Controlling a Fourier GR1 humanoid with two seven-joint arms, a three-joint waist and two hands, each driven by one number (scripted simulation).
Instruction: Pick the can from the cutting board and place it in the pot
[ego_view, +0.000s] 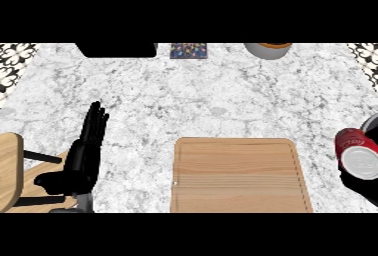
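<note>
Red can (357, 159) at 3 o'clock, at the view's right edge, off the cutting board (241, 175) and well right of it. Right hand (360, 187) mostly hidden under the can; looks wrapped round it, dark fingers showing below. Pot: only a grey sliver (370, 121) above the can, can't confirm. Left hand (87, 145) at 9 o'clock, fingers straight and together, pointing up, holding nothing. Board sits at 6 o'clock on the marble bench (207, 90). Grey bowl (268, 49) at 1 o'clock.

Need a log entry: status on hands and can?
Left hand open, resting left. Right hand shut on can, right edge. Cutting board bare. Pot: only a sliver visible.
</note>
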